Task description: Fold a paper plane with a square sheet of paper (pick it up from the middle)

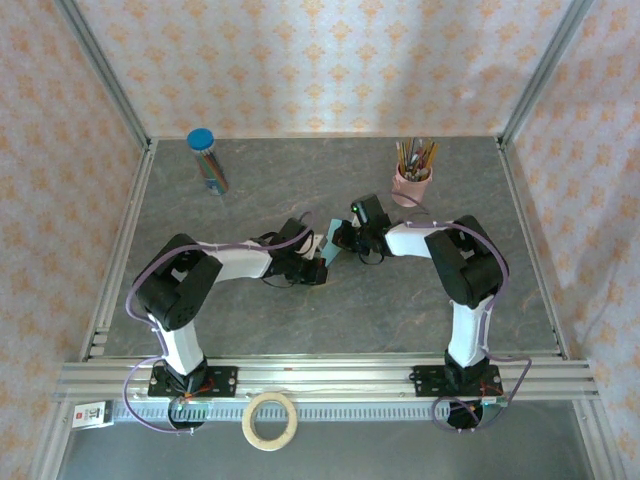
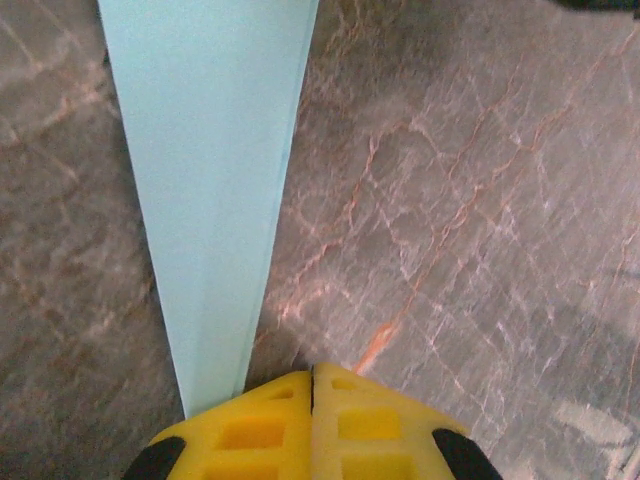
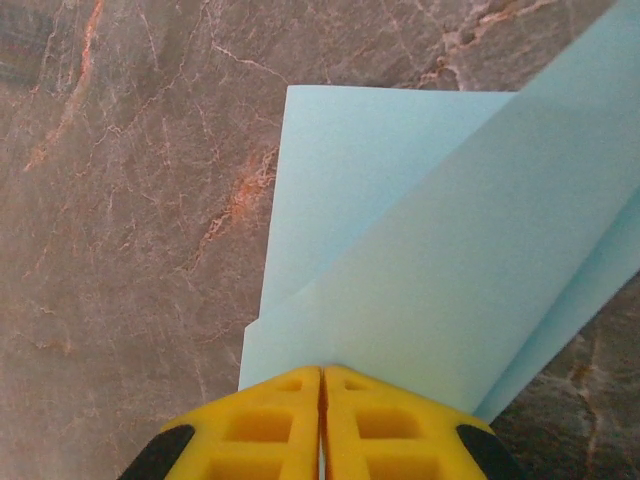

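The light turquoise sheet of paper (image 1: 327, 243) sits folded at the table's middle, between my two grippers. In the right wrist view the sheet of paper (image 3: 420, 260) has one flap lying over another layer. Both layers run in under my right gripper (image 3: 322, 370), whose yellow fingers are shut with the paper at their tips. In the left wrist view the paper (image 2: 205, 200) is a strip that narrows towards my left gripper (image 2: 312, 372) and ends under its left finger (image 2: 250, 430). That gripper's jaws are pressed together with nothing visible in their seam. From above, the left gripper (image 1: 320, 258) and right gripper (image 1: 340, 241) almost touch.
A pink cup of pencils (image 1: 411, 185) stands at the back right. A tube with a blue lid (image 1: 207, 160) stands at the back left. A roll of tape (image 1: 271, 420) lies in front of the rail near the arm bases. Patterned walls enclose the grey marbled table (image 1: 250, 190).
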